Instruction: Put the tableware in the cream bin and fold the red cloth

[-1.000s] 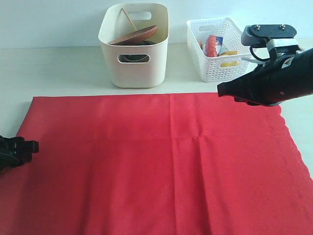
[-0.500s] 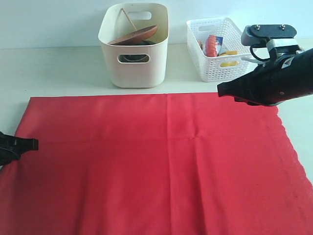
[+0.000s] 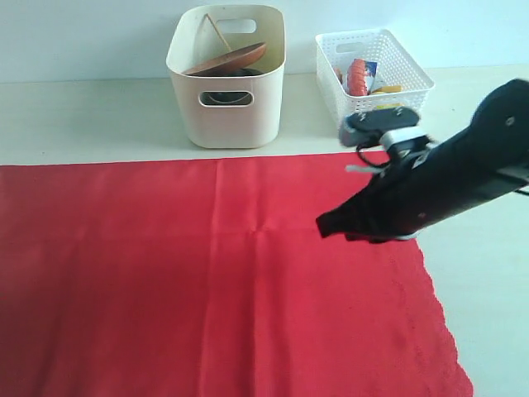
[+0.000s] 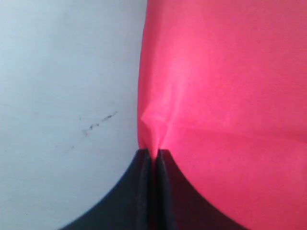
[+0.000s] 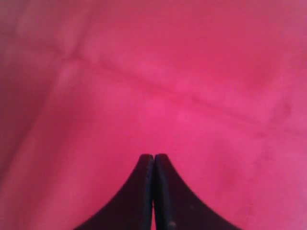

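The red cloth [image 3: 207, 281] lies flat on the table, with its scalloped edge at the right and its left side running out of the exterior view. In the left wrist view my left gripper [image 4: 153, 153] is shut on a puckered bit of the red cloth's [image 4: 225, 86] edge; it is outside the exterior view. My right gripper [image 3: 322, 227] hovers shut over the cloth's right part, with nothing seen between its fingers [image 5: 153, 157]. The cream bin [image 3: 227, 107] at the back holds the brown plate [image 3: 227, 59] and chopsticks [image 3: 216, 31]; a dark bowl shows under the plate.
A white lattice basket [image 3: 372, 66] with food items and a carton stands right of the bin. Bare pale table [image 3: 83, 116] runs behind the cloth and along its right side. The table surface [image 4: 62, 96] beside the cloth edge is bare.
The cloth has slid left, its left edge now past the frame, and the left gripper has left the exterior view. My right arm has swung down and left over the cloth.
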Robot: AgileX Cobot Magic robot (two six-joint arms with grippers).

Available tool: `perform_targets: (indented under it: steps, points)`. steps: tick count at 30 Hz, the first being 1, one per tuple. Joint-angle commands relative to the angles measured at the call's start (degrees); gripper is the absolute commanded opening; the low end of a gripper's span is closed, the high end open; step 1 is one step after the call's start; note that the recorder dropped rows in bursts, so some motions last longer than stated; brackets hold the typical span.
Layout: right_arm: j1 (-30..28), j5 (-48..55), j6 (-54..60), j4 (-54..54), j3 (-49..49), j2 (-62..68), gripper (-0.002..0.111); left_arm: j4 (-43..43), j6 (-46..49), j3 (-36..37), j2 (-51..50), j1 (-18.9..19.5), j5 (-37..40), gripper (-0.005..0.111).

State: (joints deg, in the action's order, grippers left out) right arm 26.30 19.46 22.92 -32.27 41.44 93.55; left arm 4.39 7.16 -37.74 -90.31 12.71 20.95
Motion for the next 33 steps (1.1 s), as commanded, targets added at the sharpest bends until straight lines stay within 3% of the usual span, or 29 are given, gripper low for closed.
perform_targets:
  steps: [1, 8, 19, 25, 33]
  points:
    - [4.98, -2.25, 3.0, -1.82, -0.06, 6.27, 0.0, 0.53, 0.78, -2.66, 4.38, -1.94, 4.65, 0.0]
    - [5.96, -2.28, 3.0, -3.79, -0.06, 12.68, 0.0, 4.38, 2.99, -2.92, 13.41, -11.34, 7.64, 0.0]
    - [5.96, -2.4, 3.0, -5.32, 0.17, 10.66, 0.0, 18.3, 4.48, -6.34, 20.15, -33.87, 8.92, 0.0]
    - [4.77, -5.53, 2.43, 0.45, 0.17, -2.79, 0.0, 20.44, 4.48, -10.95, 19.52, -44.24, 7.24, 0.0]
    - [-6.7, -10.79, 2.54, 2.97, 0.17, -25.91, 0.0, 21.98, 4.48, -20.09, 9.5, -55.51, 6.82, 0.0]
